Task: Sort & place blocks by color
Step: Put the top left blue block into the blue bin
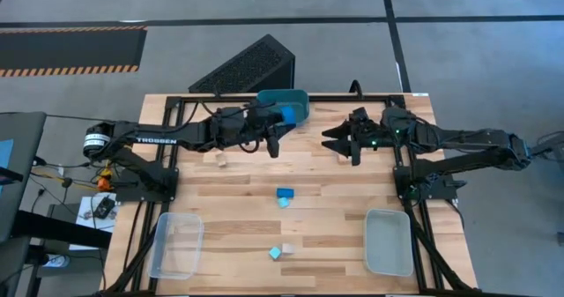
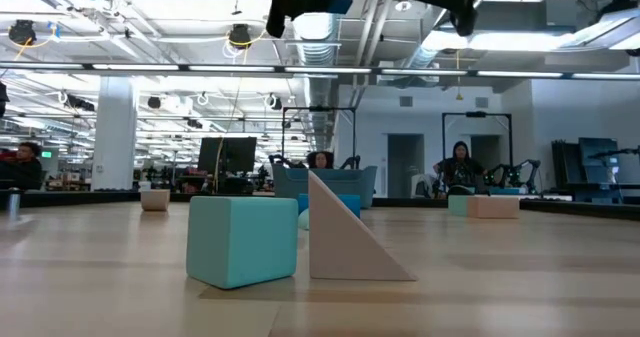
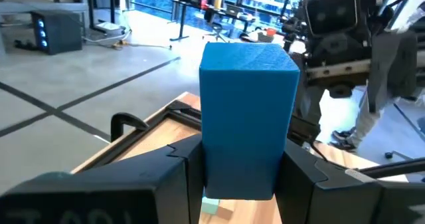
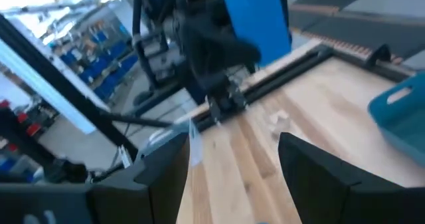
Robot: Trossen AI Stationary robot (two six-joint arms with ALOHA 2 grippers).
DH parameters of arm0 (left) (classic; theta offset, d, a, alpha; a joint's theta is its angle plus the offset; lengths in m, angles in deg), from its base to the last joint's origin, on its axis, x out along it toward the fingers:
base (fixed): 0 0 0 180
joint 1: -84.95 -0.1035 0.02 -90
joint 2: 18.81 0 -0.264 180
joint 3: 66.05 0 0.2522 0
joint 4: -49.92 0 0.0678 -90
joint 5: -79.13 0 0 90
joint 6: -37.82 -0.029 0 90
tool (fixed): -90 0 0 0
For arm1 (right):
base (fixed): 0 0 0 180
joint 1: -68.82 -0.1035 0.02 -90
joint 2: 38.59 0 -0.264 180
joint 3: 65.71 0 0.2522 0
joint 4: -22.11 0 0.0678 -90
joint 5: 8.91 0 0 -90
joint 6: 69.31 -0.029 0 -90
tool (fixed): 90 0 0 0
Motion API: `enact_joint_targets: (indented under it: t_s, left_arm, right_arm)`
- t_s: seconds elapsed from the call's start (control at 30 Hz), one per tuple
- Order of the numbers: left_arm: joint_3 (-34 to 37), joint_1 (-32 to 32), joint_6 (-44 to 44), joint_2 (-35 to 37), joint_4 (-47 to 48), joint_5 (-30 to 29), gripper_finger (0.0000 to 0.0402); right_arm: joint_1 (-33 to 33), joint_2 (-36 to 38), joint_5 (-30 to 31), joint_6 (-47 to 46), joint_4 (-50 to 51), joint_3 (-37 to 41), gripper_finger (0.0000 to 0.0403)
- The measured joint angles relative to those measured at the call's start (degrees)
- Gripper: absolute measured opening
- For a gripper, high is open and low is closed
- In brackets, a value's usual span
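- Left gripper (image 1: 284, 121) from overhead: I see it raised at the far edge of the table, pinching a blue block (image 1: 287, 114) right over the teal bin (image 1: 295, 98). My right gripper (image 1: 342, 143) waits nearby, fingers spread, holding nothing. On the wooden table (image 1: 335, 209) a blue and teal pair (image 1: 284, 196) lies mid-table, a teal cube (image 1: 276, 253) beside a tan wedge (image 1: 287, 248) sits nearer the front, and a tan piece (image 1: 220, 159) lies toward the left. A clear bin and a grey bin sit at the front corners.
- Low view: the teal cube (image 2: 242, 240) and tan wedge (image 2: 352, 232) nearly touch, flat on the wood. Their sharp edges and matte faces suggest rigid, light pieces that will not crush.
- Left wrist view: both fingers (image 3: 179, 164) clamp the blue block (image 3: 247, 117) on its two flat opposite sides, low on its body, so most of it stands above the pads. I judge the faces smooth enough to slip if tilted, so parallel flat sides are the place to grip; for the wedge, its two triangular faces, not the slope.
- Right wrist view: my open fingers (image 4: 166, 174) frame bare table; the blue block (image 4: 257, 21) shows in the other arm's grip.
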Motion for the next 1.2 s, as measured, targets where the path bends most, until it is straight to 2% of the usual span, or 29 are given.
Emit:
enact_joint_targets:
  t_s: [0.17,0.27,0.43,0.6,0.7,0.83,0.97,1.07,1.2]
  left_arm:
    - [0.00,-2.45,-0.06,-0.93,3.08,0.40,0.0109]
    - [0.11,-4.53,-0.02,-2.33,1.48,4.46,0.0110]
    - [0.00,-6.87,-1.11,-5.16,0.02,7.31,0.0110]
    - [-0.01,-10.81,-2.41,-9.38,3.60,9.13,0.0110]
    - [0.04,-14.27,-1.90,-11.52,6.26,10.24,0.0110]
    - [0.04,-19.21,1.53,-12.07,10.07,10.81,0.0110]
    - [0.04,-22.27,-0.31,-12.14,11.16,11.31,0.0110]
    - [-0.28,-24.01,-3.05,-14.52,9.99,12.23,0.0110]
    - [-3.52,-25.65,-3.92,-19.40,15.83,14.72,0.0110]
  right_arm:
    - [0.02,0.00,3.23,-0.72,-4.27,0.00,0.0255]
    - [-0.39,0.00,6.57,-1.78,-3.77,0.00,0.0255]
    - [-3.93,-0.02,16.40,-5.42,2.13,-0.02,0.0255]
    - [-9.00,-0.02,27.14,-9.67,5.61,-0.02,0.0255]
    - [-11.16,0.00,31.31,-12.15,7.39,-0.02,0.0255]
    - [-12.88,0.00,35.72,-16.24,10.22,-0.02,0.0255]
    - [-14.57,0.00,39.89,-19.27,10.78,-0.01,0.0255]
    - [-15.18,-0.02,41.78,-20.03,10.77,-0.02,0.0255]
    - [-15.06,0.00,43.49,-21.16,11.17,-0.02,0.0255]
